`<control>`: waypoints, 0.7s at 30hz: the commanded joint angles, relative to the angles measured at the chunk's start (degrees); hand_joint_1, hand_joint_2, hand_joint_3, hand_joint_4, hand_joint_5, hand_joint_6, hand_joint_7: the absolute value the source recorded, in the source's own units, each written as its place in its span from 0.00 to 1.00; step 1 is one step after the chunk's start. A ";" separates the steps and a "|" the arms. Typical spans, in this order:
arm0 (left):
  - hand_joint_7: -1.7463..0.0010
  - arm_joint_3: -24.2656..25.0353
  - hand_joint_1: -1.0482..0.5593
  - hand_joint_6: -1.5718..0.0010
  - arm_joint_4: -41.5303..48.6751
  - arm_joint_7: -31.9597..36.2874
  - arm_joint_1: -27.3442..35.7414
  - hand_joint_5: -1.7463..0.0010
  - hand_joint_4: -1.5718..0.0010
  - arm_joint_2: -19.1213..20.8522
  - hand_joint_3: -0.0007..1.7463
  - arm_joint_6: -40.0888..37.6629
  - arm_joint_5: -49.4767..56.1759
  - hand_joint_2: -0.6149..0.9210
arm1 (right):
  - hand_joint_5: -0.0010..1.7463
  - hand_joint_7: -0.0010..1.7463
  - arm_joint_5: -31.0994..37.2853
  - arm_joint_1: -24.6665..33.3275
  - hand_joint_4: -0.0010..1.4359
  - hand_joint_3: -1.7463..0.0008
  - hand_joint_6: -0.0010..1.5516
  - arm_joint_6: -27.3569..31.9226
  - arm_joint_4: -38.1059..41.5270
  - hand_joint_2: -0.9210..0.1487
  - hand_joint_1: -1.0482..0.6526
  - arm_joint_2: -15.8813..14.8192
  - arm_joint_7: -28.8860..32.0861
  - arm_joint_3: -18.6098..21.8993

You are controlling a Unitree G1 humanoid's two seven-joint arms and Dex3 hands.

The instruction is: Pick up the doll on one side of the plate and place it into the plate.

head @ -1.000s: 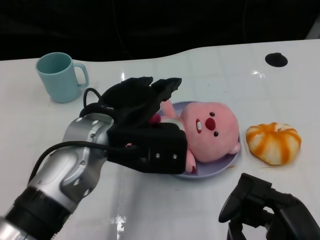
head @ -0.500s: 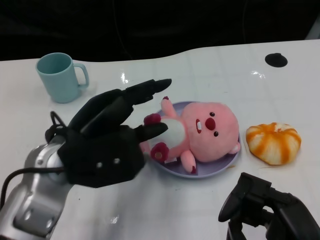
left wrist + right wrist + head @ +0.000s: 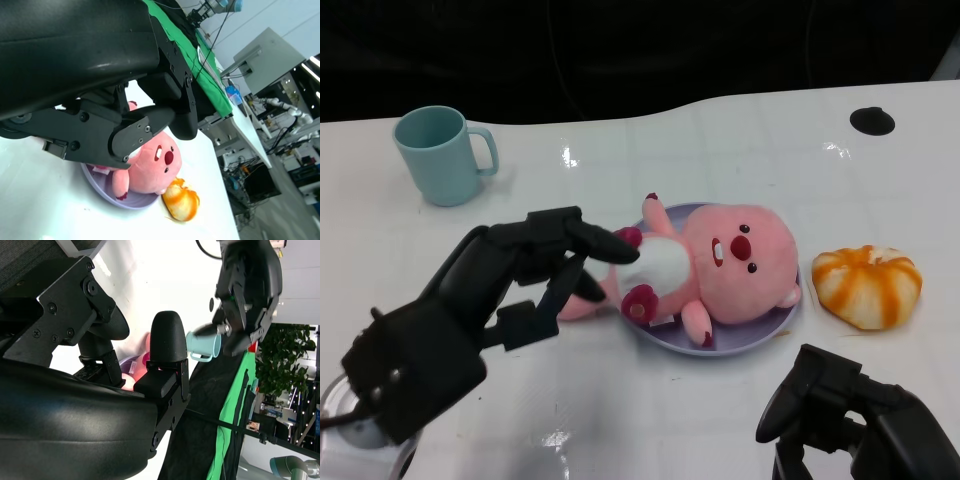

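One soft pink plush doll (image 3: 720, 268) lay on my shallow lavender plate (image 3: 760, 335), its legs overhanging the rim. My left hand (image 3: 470, 300) hung beside it holding nothing, fingers apart, seemingly clear of it; my right hand (image 3: 855, 420) rested nearer me, apparently curled and empty.

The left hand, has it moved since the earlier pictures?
Yes. The left hand has drawn back from over the doll, toward the table's near edge, away from the plate, and holds nothing.

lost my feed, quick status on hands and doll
Left hand open, beside plate. Right hand idle, near edge. Pink doll lying in plate, one leg over rim. Nothing in the way.
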State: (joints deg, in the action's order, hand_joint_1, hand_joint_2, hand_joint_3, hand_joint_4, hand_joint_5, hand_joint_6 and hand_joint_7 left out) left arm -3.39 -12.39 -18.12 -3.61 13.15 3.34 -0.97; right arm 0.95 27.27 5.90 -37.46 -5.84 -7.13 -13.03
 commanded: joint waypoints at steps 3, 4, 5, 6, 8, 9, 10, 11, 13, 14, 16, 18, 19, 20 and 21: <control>0.20 1.65 0.62 0.54 -5.78 -1.04 5.51 0.13 0.49 -0.16 0.78 -8.40 -7.01 0.66 | 1.00 0.87 -0.28 0.05 0.47 0.20 0.39 0.26 -0.31 0.51 0.66 -0.40 -0.06 0.39; 0.18 1.80 0.61 0.54 -6.84 -1.01 6.25 0.11 0.49 -0.10 0.78 -10.25 -8.04 0.67 | 1.00 0.88 -0.26 0.04 0.47 0.20 0.39 0.32 -0.36 0.51 0.66 -0.44 -0.09 0.39; 0.17 2.02 0.61 0.55 -8.22 -1.04 7.36 0.09 0.49 0.07 0.78 -12.23 -9.26 0.67 | 1.00 0.88 -0.27 0.04 0.47 0.20 0.39 0.42 -0.38 0.51 0.66 -0.45 -0.10 0.37; 0.16 2.31 0.62 0.56 -9.59 -0.95 8.32 0.08 0.50 0.17 0.77 -14.04 -10.35 0.69 | 1.00 0.88 -0.29 0.01 0.47 0.20 0.39 0.40 -0.33 0.50 0.66 -0.44 -0.11 0.36; 0.15 3.04 0.62 0.58 -12.21 -0.48 9.85 0.07 0.50 0.18 0.76 -18.07 -12.71 0.70 | 1.00 0.88 -0.15 -0.06 0.47 0.20 0.39 0.35 -0.27 0.50 0.66 -0.41 -0.02 0.28; 0.15 3.50 0.62 0.57 -13.65 -0.14 10.58 0.06 0.50 0.17 0.76 -20.48 -14.02 0.71 | 1.00 0.88 -0.08 -0.07 0.48 0.20 0.39 0.34 -0.28 0.51 0.66 -0.40 0.03 0.24; 0.16 3.87 0.62 0.57 -14.82 0.07 11.18 0.05 0.50 0.21 0.75 -22.34 -14.96 0.72 | 1.00 0.88 -0.01 -0.08 0.48 0.20 0.39 0.31 -0.29 0.51 0.66 -0.40 0.07 0.21; 0.16 4.14 0.62 0.56 -16.05 0.29 11.94 0.04 0.50 0.45 0.75 -23.85 -15.35 0.72 | 1.00 0.88 -0.05 -0.11 0.47 0.20 0.39 0.20 -0.23 0.51 0.66 -0.42 0.03 0.22; 0.15 4.46 0.61 0.54 -17.73 0.67 12.85 0.02 0.48 0.83 0.74 -25.96 -15.53 0.72 | 1.00 0.88 -0.16 -0.16 0.47 0.20 0.39 -0.02 -0.09 0.51 0.66 -0.47 -0.05 0.26; 0.15 4.83 0.61 0.54 -18.52 0.81 13.36 0.01 0.48 0.84 0.74 -27.55 -16.22 0.72 | 1.00 0.88 -0.30 -0.18 0.47 0.20 0.39 -0.23 0.05 0.51 0.66 -0.48 -0.11 0.35; 0.12 5.33 0.61 0.53 -19.45 0.96 13.80 0.00 0.45 0.76 0.76 -29.62 -17.18 0.71 | 1.00 0.88 -0.44 -0.20 0.47 0.20 0.40 -0.46 0.21 0.51 0.66 -0.49 -0.17 0.45; 0.11 5.53 0.61 0.53 -19.92 1.08 13.84 0.00 0.45 0.76 0.76 -30.58 -17.51 0.71 | 1.00 0.88 -0.48 -0.20 0.47 0.20 0.40 -0.51 0.24 0.51 0.66 -0.49 -0.18 0.47; 0.10 5.82 0.61 0.53 -20.67 1.14 14.20 0.00 0.45 1.28 0.77 -33.12 -18.43 0.72 | 1.00 0.88 -0.55 -0.18 0.47 0.20 0.40 -0.49 0.24 0.51 0.66 -0.58 -0.24 0.63; 0.07 5.99 0.62 0.54 -21.13 1.04 14.57 0.00 0.44 1.75 0.77 -35.04 -19.11 0.73 | 1.00 0.88 -0.64 -0.14 0.47 0.20 0.40 -0.40 0.18 0.51 0.65 -0.65 -0.30 0.77; 0.05 6.09 0.63 0.54 -21.22 0.82 14.91 0.00 0.44 2.01 0.78 -36.23 -19.57 0.73 | 1.00 0.88 -0.70 -0.10 0.47 0.20 0.40 -0.29 0.11 0.51 0.65 -0.68 -0.33 0.88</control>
State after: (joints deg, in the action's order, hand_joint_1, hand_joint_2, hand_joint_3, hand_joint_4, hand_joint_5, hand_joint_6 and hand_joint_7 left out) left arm 1.89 -32.92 -17.52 10.25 13.96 -30.82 -19.85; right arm 0.89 27.03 6.09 -37.38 -6.09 -7.27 -12.95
